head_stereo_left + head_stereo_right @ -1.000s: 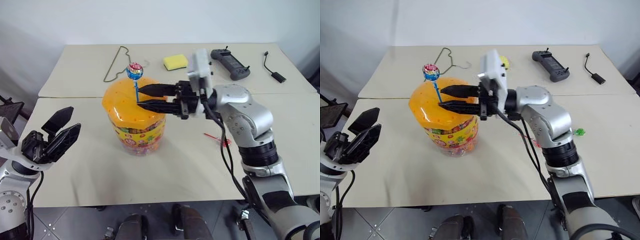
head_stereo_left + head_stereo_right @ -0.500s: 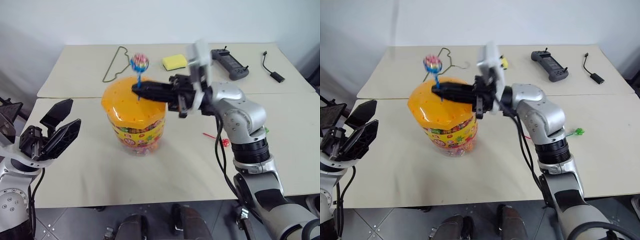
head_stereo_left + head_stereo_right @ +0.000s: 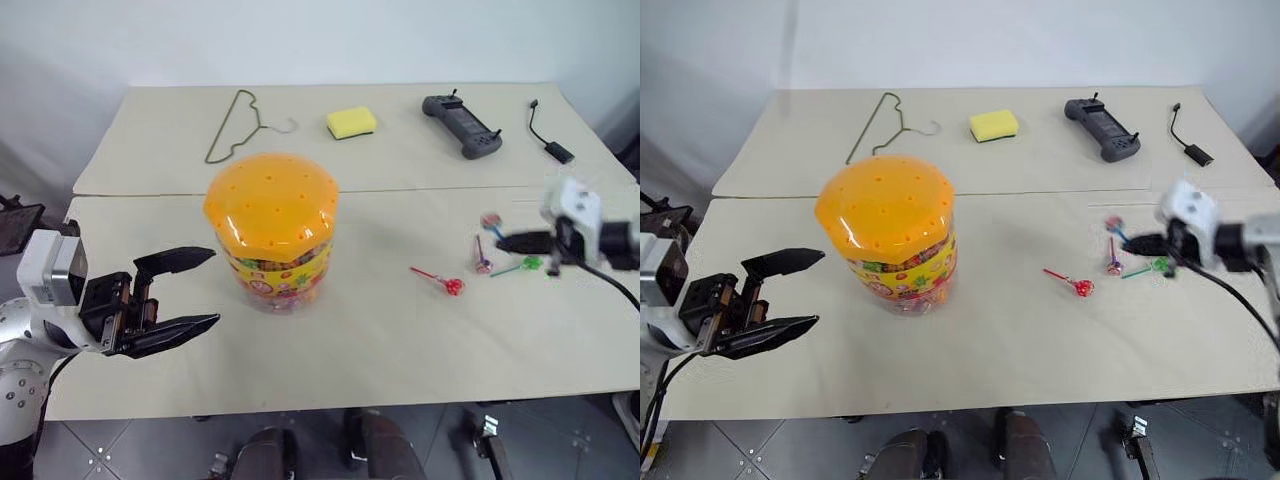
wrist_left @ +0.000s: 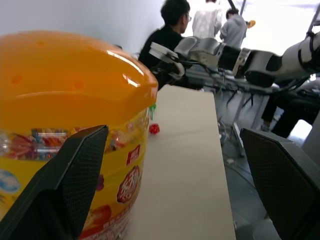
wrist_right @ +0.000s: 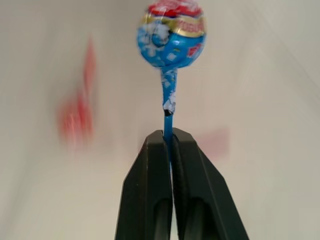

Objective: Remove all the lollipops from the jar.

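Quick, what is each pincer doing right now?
Left pincer: open, holding nothing, beside the jar.
Right pincer: shut on the blue lollipop stick.

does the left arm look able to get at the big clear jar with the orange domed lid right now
Probably yes. The left gripper is open and points at the clear plastic jar with the orange domed lid, close beside it on the beige table. Nothing lies between them, though the jar looks wide for its jaws.
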You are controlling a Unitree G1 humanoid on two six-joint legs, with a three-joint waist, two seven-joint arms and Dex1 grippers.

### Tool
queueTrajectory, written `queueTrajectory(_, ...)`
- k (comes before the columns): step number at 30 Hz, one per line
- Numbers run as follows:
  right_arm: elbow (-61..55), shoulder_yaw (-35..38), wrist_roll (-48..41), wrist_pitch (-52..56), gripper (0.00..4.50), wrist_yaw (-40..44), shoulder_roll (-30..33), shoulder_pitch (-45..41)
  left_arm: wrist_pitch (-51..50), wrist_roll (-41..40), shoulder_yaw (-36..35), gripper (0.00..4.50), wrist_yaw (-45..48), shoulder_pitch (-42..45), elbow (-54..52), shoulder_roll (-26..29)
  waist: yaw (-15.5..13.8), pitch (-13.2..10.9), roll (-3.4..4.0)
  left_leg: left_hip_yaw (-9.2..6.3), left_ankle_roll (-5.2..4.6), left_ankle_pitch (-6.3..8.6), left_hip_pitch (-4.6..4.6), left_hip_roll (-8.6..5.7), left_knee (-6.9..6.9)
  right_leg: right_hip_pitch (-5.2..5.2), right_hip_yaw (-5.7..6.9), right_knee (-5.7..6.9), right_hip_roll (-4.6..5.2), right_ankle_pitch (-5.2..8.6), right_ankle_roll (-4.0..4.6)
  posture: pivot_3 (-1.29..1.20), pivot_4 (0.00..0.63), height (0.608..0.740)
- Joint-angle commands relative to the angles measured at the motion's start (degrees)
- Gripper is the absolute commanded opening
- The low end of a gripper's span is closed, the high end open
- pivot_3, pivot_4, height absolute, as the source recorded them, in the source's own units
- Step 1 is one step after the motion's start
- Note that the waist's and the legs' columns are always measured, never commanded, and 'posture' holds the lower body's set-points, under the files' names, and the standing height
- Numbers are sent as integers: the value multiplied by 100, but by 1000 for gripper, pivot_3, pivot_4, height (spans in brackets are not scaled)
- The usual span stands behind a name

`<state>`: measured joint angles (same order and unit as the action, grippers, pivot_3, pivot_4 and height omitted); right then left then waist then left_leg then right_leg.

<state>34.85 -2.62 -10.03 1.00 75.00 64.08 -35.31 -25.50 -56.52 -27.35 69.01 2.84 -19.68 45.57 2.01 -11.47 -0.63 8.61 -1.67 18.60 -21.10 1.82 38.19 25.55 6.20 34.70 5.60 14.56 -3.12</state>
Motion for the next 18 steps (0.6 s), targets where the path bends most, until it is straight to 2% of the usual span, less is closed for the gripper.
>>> queueTrajectory(1, 636, 61, 390, -367, 36, -24, 289, 253, 210, 119, 37, 4500, 159, 194, -58, 54, 27, 0, 0, 0, 6, -4, 2, 2, 4, -1, -2, 3, 0, 0, 0, 0, 150, 740)
queueTrajectory(2, 850, 111, 424, -556, 495, -89, 254, 351, 207, 107, 66, 4500, 125, 272, -78, 30, 28, 0, 0, 0, 11, -7, 5, 4, 9, -2, -8, 10, 1, -1, 1, 0, 150, 740)
queueTrajectory(3, 1020, 182, 419, -595, 696, -173, 190, 404, 180, 56, 78, 4500, 70, 343, -102, 2, 25, 0, 0, -2, 15, -9, 9, 5, 10, -3, -17, 17, 2, -2, 3, 0, 150, 740)
queueTrajectory(8, 1512, 503, 313, -1082, 2330, -361, 3, 570, -9, -147, -1, 4500, -119, 394, -166, -20, 46, 2, 11, -6, 29, -16, 16, 8, 8, -3, -43, 35, 4, -5, 14, 0, 150, 740)
queueTrajectory(9, 1498, 724, 102, -1184, 2755, -329, -62, 608, -43, -144, -97, 4500, -120, 293, -112, 14, 44, 2, 12, -6, 29, -16, 18, 8, 8, -3, -42, 36, 4, -5, 15, 0, 150, 740)
queueTrajectory(12, 1350, 1202, -368, -1346, 3659, -144, -214, 698, -24, -15, -281, 4500, -165, 86, 38, 54, 31, 1, 12, -11, 30, -16, 17, 11, 9, -3, -39, 35, 2, -4, 16, 0, 150, 740)
queueTrajectory(14, 766, 1646, -1021, -1467, 4381, 60, -564, 605, 68, 338, -395, 4500, -463, 23, 503, 34, 25, 1, 12, -12, 30, -16, 15, 11, 9, -3, -38, 33, 2, -4, 16, 0, 150, 740)
queueTrajectory(16, -179, 1773, -1661, -770, 4486, 273, -861, 514, 565, 921, -461, 4500, -466, -104, 976, 10, 49, 2, 15, -12, 31, -17, 18, 12, 10, -4, -40, 35, 0, -4, 17, 0, 150, 740)
queueTrajectory(18, -1076, 1686, -1975, -292, 4486, 255, -1141, 567, 655, 1309, -411, 4500, -880, -55, 1262, -12, 40, 1, 18, -12, 32, -17, 24, 15, 7, -4, -40, 42, 1, -5, 18, 0, 150, 740)
